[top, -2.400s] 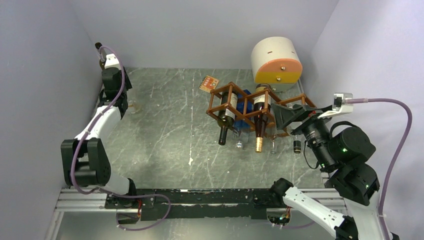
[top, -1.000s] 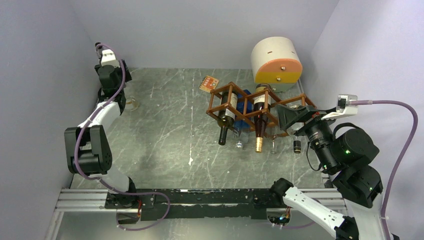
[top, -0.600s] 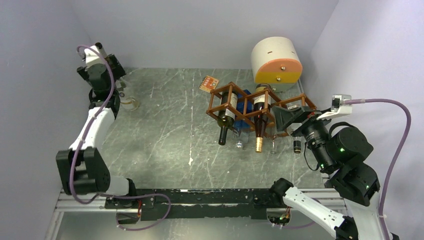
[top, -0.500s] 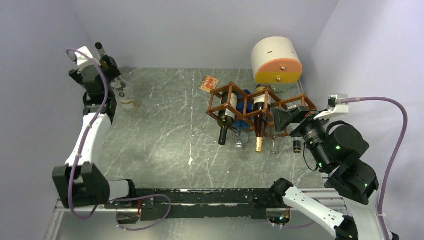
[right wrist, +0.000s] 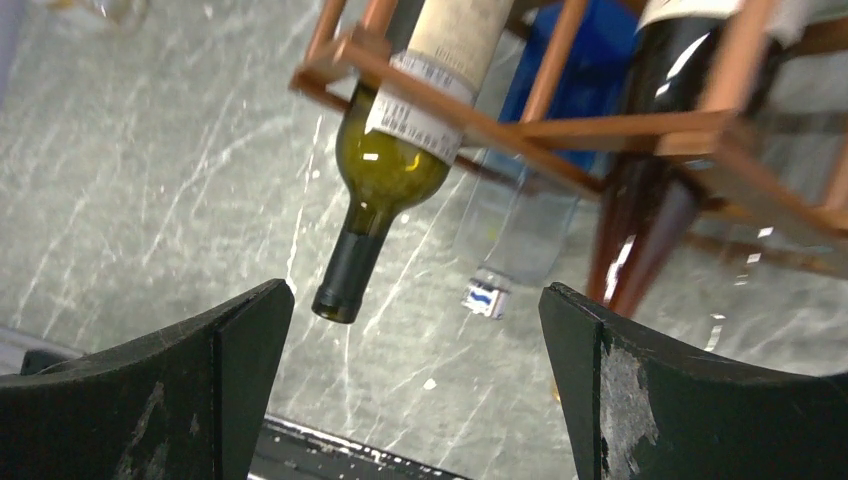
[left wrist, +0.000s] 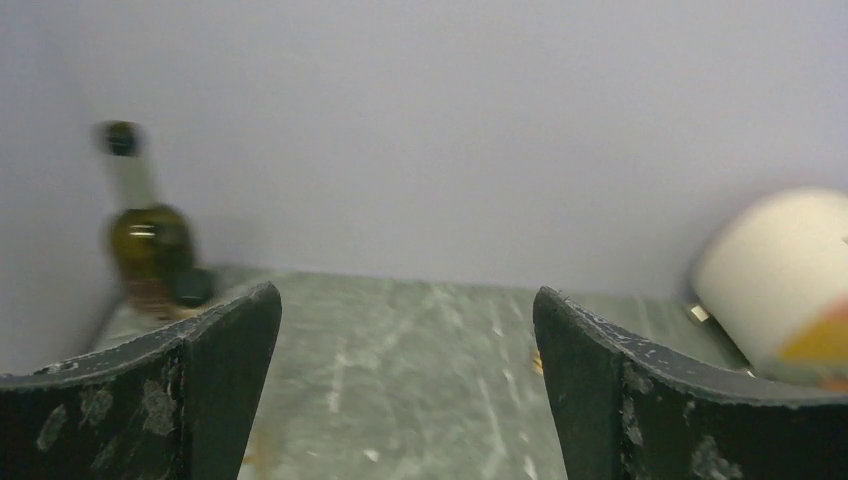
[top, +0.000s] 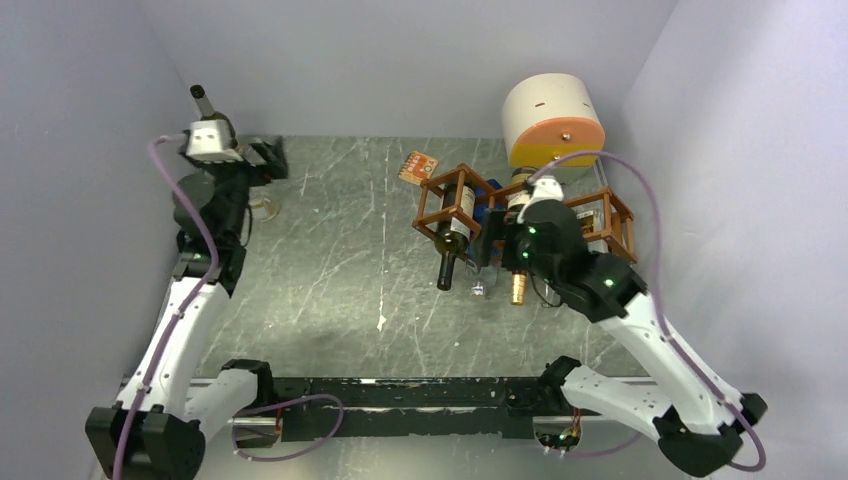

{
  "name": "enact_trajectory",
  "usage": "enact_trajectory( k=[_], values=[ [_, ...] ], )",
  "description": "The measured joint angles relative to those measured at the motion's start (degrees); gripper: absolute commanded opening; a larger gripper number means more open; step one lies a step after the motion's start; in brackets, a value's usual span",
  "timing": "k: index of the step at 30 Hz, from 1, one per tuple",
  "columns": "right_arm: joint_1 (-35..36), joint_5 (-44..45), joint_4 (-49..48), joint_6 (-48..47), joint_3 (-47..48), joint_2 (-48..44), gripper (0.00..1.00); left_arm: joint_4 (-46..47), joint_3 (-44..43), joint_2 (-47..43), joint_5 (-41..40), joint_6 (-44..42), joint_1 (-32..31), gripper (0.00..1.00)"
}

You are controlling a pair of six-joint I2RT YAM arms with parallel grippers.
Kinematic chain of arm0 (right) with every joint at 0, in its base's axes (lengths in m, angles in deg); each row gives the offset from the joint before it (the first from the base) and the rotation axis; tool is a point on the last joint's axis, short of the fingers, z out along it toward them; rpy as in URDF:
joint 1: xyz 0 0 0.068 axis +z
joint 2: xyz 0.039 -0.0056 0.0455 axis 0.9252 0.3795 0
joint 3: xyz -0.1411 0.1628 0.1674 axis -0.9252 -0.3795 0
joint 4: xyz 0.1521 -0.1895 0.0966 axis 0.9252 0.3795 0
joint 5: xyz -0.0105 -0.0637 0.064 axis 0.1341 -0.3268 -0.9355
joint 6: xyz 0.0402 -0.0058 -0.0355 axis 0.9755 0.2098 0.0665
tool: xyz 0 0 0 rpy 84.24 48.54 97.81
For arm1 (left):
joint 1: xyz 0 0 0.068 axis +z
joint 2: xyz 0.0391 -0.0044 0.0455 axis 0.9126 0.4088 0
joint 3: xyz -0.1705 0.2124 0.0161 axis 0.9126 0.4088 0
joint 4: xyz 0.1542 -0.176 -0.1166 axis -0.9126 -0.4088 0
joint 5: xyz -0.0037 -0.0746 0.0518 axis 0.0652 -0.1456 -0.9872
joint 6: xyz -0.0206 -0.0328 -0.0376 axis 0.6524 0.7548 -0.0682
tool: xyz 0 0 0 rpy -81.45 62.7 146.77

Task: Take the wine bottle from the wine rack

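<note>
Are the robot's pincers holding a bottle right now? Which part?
No, nothing is held. The right pincer is open, near the neck of the green bottle but not touching. The left pincer is open too, away from the standing bottle.

Overhead from behind, covers the whole table (top: 330,270). At left wrist, faces far wall (left wrist: 450,130) beyond jaws. At right wrist, looks closely at wine rack (right wrist: 620,124) just ahead of jaws; overlaps overhead there.

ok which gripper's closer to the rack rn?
Right. The right gripper sits open just in front of the rack, on its near side. The left gripper is open over by the far-left corner of the table, well away from it.
</note>
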Motion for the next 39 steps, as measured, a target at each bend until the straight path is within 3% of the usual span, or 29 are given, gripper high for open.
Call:
enact_trajectory(
  k=[6, 12, 16, 39],
  values=[
    [0.0, -9.6, -8.2, 4.8, -9.0, 3.6, 1.00, -0.1, 1.7, 0.9, 5.7, -3.5, -13.2, 0.99],
    [0.0, -13.5, -15.1, 11.1, -15.9, 5.8, 1.00, 0.1, 1.7, 0.9, 6.3, -6.2, -20.8, 0.99],
    [0.0, -12.1, -16.3, 13.1, -15.9, 8.3, 1.00, 0.1, 1.7, 1.4, 6.8, -6.5, -22.8, 0.97],
    [0.0, -9.4, -34.5, 21.4, -25.0, 14.7, 0.68, -0.2, 1.7, 2.9, 7.4, -6.8, -25.0, 0.97]
  ],
)
